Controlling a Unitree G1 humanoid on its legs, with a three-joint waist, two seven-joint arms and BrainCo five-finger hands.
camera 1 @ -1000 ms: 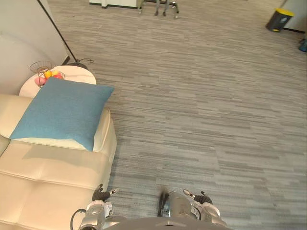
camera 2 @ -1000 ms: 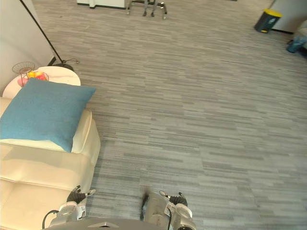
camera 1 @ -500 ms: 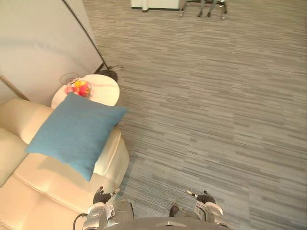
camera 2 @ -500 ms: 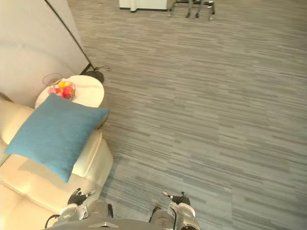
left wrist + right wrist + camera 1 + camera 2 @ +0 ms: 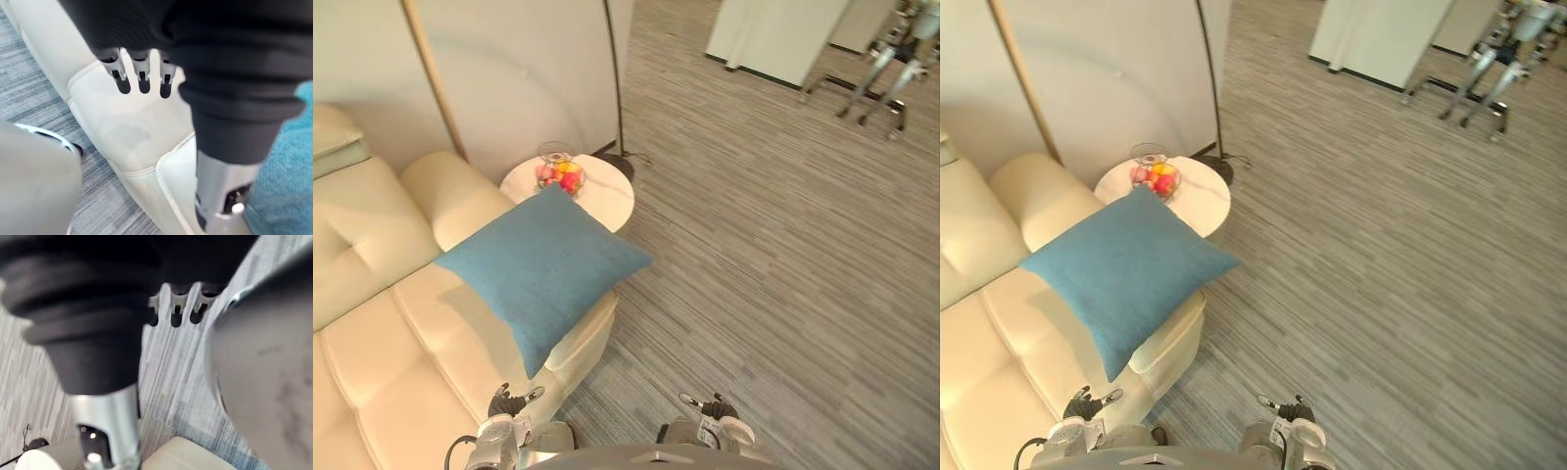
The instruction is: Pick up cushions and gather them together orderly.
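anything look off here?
The blue cushion lies cornerwise across the sofa armrest, with corners sticking out past its edges, one toward the side table. It looks perched rather than placed. Nothing looks spilled or damaged.

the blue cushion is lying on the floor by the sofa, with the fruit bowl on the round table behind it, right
No: the blue cushion lies on the cream sofa, over its arm, not on the floor, as the left eye view shows. The fruit bowl does stand on the round table behind it.
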